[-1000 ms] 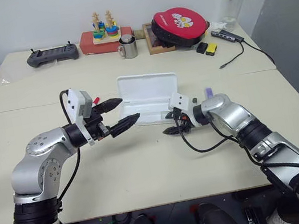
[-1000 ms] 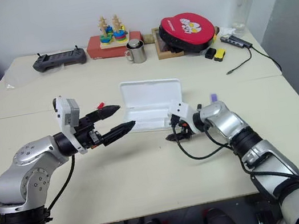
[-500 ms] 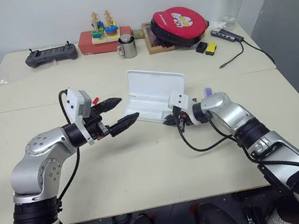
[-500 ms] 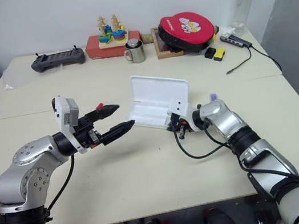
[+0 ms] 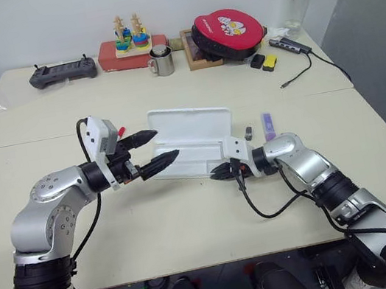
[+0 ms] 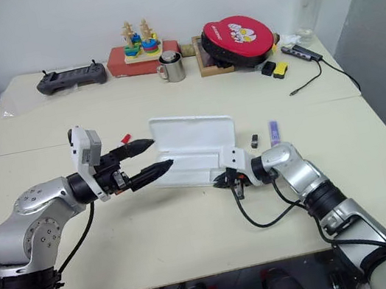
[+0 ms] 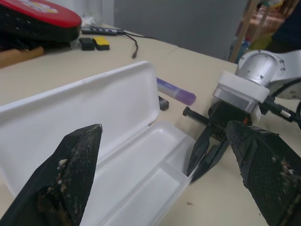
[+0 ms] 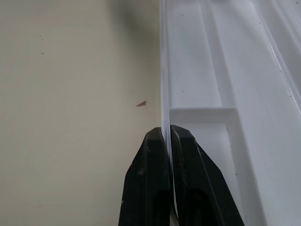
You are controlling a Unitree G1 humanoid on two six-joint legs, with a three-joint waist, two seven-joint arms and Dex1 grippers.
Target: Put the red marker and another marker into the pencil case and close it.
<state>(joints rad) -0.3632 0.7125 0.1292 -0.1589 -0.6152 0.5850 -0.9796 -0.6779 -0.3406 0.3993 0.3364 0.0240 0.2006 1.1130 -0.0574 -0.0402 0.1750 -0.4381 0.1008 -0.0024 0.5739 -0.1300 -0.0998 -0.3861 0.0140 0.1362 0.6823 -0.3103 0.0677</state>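
Pencil case: the flat white rectangular plastic pencil case lies open at the centre of the frame on the beige counter, its lid swung back toward the upper part of the frame and its shallow divided tray facing up with nothing showing in it.
Right gripper: the right gripper, just right of centre, is clenched on the tray's thin near-right edge; in the right wrist view its two black fingers pinch the white wall between them.
Left gripper: the left gripper, left of centre, is released, its two black fingers spread wide and holding nothing, their tips at the left end of the case, one over the lid and one over the tray.
Purple marker: the short stubby purple marker lies on the counter right of the case, apart from it.
Small block: a tiny dark grey block sits between the case and the purple marker.
Red marker: a red tip peeks out behind the left gripper's wrist, left of the case; the rest is hidden.
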